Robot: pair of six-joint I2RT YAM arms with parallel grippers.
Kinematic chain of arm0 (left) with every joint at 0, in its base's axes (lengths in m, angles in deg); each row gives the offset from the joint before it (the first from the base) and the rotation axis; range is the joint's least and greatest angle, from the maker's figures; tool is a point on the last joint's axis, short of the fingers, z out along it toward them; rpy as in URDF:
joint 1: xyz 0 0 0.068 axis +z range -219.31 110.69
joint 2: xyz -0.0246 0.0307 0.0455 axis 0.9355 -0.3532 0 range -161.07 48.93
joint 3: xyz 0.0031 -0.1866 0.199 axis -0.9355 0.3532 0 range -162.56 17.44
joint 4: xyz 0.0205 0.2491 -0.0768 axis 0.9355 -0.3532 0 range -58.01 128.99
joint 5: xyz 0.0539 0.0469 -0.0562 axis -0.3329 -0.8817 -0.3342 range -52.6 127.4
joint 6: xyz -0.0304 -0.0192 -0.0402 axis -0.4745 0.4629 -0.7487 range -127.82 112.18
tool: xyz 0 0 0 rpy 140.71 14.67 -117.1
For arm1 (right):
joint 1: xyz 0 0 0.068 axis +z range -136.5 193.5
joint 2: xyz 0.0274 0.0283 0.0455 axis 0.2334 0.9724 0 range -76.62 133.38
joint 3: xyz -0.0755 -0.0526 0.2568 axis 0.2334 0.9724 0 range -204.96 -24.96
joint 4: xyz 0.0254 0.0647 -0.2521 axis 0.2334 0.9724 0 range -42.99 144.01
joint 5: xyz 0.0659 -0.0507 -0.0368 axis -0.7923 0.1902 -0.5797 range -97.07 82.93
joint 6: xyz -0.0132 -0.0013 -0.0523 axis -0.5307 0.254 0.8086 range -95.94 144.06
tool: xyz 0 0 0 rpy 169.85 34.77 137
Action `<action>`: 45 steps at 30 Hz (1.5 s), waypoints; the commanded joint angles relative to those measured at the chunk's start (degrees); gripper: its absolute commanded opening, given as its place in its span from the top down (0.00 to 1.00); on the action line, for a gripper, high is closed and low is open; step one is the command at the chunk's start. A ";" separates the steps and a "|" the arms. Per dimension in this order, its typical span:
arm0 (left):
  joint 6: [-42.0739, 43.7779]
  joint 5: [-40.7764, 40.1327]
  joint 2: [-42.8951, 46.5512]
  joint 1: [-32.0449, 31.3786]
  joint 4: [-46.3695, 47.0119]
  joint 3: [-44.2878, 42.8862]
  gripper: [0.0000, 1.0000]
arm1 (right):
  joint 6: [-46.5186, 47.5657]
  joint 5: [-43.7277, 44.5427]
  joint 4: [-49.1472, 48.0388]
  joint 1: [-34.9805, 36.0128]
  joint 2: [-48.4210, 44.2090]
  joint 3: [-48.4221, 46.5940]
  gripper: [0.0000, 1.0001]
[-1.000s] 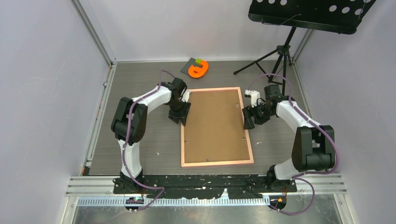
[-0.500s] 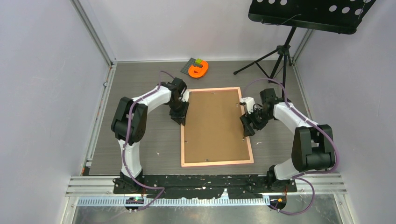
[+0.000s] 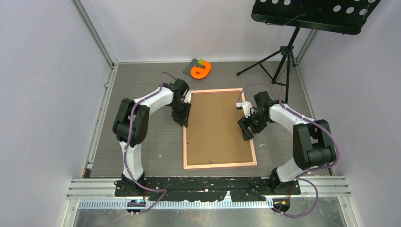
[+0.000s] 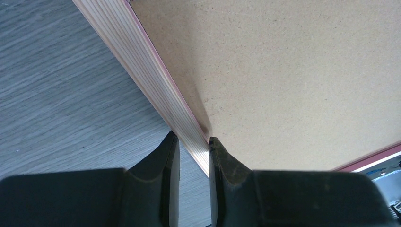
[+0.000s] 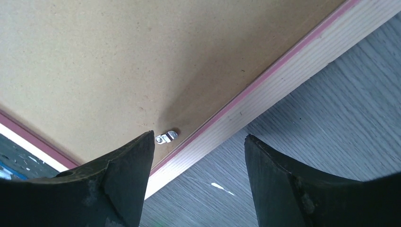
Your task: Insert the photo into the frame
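The frame (image 3: 220, 164) lies face down mid-counter (image 3: 142, 146) with the brown backing board (image 3: 217, 127) seated in it. The photo is nowhere in sight, so you cannot tell whether it lies under that board. At 3 o'clock your right gripper (image 5: 198, 137) holds its fingers wide astride the frame's edge, beside a small metal clip (image 5: 166, 137). At 10 o'clock the left gripper (image 4: 191, 139) has its fingers narrow, pinching the opposite edge. Lift on that one-sided pinch and the frame could twist or slip free, and a finger dragged across the clip could jam it or shift the board.
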 commanded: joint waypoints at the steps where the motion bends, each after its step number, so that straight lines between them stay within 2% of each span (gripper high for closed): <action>1: 1.58 -0.02 -1.14 -0.74 0.92 -0.55 0.95 | -2.57 2.37 -2.11 1.26 0.73 -1.02 0.24; 20: 1.92 -0.40 -0.82 -0.74 0.83 -0.49 1.00 | -3.33 6.92 -3.23 2.97 1.45 -0.18 0.30; 45: 2.05 -1.21 -1.01 -0.74 0.65 -0.57 1.00 | 7.41 8.81 0.06 2.97 -0.55 1.34 0.34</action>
